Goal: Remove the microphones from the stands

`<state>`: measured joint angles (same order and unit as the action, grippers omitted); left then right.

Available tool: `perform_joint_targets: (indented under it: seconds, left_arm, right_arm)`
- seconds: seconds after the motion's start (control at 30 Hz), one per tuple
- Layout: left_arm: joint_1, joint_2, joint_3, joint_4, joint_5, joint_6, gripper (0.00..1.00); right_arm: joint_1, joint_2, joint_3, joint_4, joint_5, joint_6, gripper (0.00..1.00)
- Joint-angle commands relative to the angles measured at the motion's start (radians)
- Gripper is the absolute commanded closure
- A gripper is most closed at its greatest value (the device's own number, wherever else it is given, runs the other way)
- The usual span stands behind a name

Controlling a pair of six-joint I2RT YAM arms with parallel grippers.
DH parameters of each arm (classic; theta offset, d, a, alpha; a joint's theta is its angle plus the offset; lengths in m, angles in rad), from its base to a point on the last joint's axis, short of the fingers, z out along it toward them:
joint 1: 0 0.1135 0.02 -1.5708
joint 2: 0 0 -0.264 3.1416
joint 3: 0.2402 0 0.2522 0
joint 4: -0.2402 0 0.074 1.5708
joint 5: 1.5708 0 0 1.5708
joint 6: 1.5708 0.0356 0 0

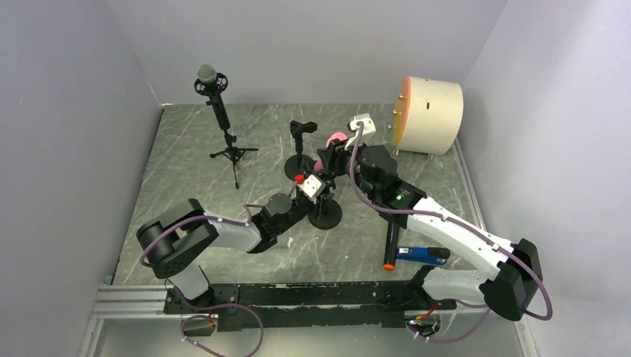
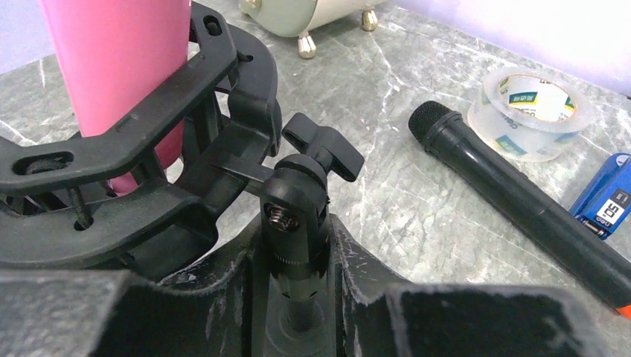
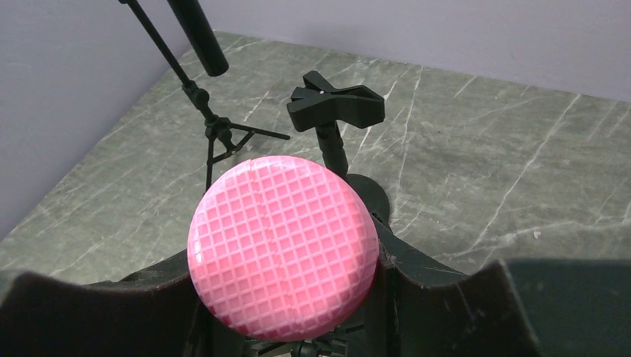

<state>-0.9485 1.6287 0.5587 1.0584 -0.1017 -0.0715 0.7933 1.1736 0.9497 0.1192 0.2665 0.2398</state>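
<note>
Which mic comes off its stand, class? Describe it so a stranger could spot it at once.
Find the white drum at the table's back right. Left of it, mid-table, a round-based stand holds the pink mic in a black cradle. It alone is pink: the tripod mic and the mic lying flat are black.

1. The left arm (image 1: 223, 236) and the right arm (image 1: 461, 236) have white links and black rounded joints.
2. A purple cable (image 1: 351, 182) runs along each arm.
3. Each wrist carries a small white camera box (image 1: 362, 123).
4. A green light (image 1: 399, 196) glows on the right arm.
5. The jaws are black and rough, with pale scuffs on the edges.
</note>
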Motion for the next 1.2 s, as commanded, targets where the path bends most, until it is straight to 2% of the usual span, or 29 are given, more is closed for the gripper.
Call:
perform_joint_targets:
  seconds: [0.0, 0.3, 0.4, 0.57, 0.8, 0.93, 1.07, 1.17]
  left_arm:
    - [-0.003, -0.048, 0.025, -0.039, -0.023, 0.041, 0.8]
    - [-0.003, -0.064, 0.033, -0.124, 0.012, 0.042, 0.83]
    - [-0.003, -0.066, 0.015, -0.096, 0.02, 0.039, 0.83]
    - [-0.003, -0.074, 0.031, -0.137, 0.051, 0.041, 0.8]
    - [-0.003, -0.079, 0.041, -0.161, 0.069, 0.03, 0.78]
    - [-0.003, -0.092, 0.046, -0.203, 0.061, 0.033, 0.76]
    - [-0.003, -0.107, 0.063, -0.277, 0.046, 0.02, 0.69]
    - [-0.003, -0.111, 0.066, -0.287, 0.054, 0.014, 0.56]
  right_arm:
    - [0.0, -0.034, 0.031, 0.015, 0.0, -0.003, 0.88]
    - [-0.001, -0.091, 0.12, -0.075, -0.01, -0.083, 0.92]
    - [-0.001, -0.126, 0.158, -0.138, 0.006, -0.121, 0.93]
    - [-0.002, -0.184, 0.179, -0.233, 0.063, -0.16, 0.97]
    - [-0.002, -0.236, 0.162, -0.257, 0.111, -0.169, 0.99]
    - [-0.004, -0.24, 0.179, -0.323, 0.198, -0.17, 0.99]
    - [-0.039, -0.273, 0.103, -0.361, 0.315, -0.154, 0.99]
    - [-0.167, -0.279, 0.061, -0.461, 0.204, -0.046, 1.0]
